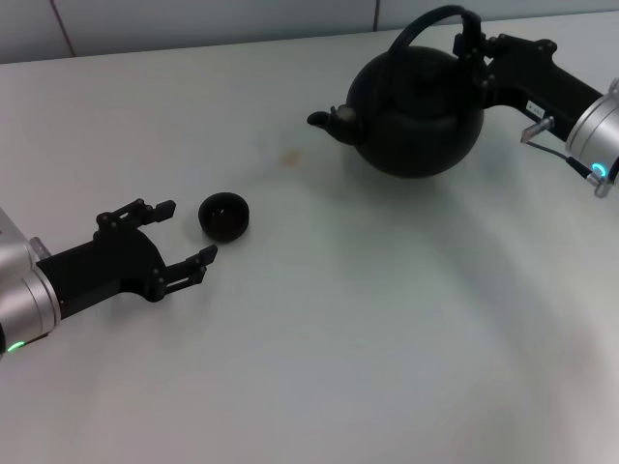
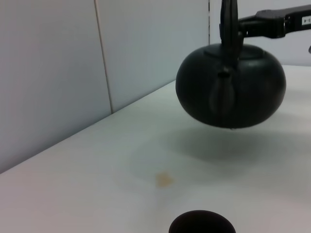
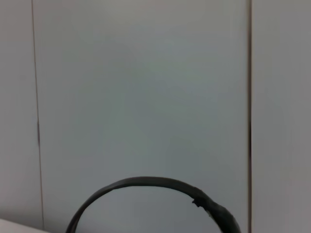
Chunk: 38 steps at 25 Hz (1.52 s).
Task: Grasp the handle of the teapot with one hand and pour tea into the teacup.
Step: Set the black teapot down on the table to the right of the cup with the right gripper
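Observation:
The black teapot (image 1: 418, 114) hangs above the white table at the back right, its spout (image 1: 329, 120) pointing left. My right gripper (image 1: 474, 43) is shut on the arched handle (image 1: 426, 27) at its right end. In the left wrist view the teapot (image 2: 231, 86) floats clear of the table with a shadow beneath it. The handle (image 3: 146, 187) arcs across the right wrist view. The small black teacup (image 1: 224, 216) stands on the table to the left, its rim showing as teacup (image 2: 201, 222). My left gripper (image 1: 186, 233) lies open just left of the cup, fingers to either side of its near edge.
A small brownish stain (image 1: 289, 155) marks the table between cup and teapot. A pale panelled wall (image 2: 53, 73) runs along the far edge of the table (image 1: 387, 338).

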Tool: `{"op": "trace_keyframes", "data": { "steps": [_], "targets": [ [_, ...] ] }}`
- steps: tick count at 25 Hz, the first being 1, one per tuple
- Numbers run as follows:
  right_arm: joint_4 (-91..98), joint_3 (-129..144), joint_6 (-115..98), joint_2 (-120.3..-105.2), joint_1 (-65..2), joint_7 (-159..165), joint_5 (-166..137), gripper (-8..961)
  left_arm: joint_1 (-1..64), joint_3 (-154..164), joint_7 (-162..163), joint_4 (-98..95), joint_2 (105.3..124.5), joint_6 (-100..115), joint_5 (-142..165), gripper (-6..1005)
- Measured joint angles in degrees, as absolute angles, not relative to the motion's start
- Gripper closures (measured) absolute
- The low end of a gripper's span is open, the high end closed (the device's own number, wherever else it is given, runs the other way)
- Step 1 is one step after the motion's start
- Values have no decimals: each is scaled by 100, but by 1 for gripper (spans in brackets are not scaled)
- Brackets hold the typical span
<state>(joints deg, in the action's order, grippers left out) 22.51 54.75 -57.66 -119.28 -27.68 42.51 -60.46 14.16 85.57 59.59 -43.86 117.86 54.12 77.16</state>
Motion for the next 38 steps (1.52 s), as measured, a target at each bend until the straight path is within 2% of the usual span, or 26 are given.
{"op": "trace_keyframes", "data": {
  "steps": [8,38],
  "targets": [
    [1816,5291,-5764,-11926,-2964,3765,-6037,865,1433,8552,5959,-4386,11786,5414,7717,206],
    [1490,5142,-5678,-11927,-2925,3530,-6036,865,1448,8551,5946,-4386,11795,5423,7716,206]
  ]
}}
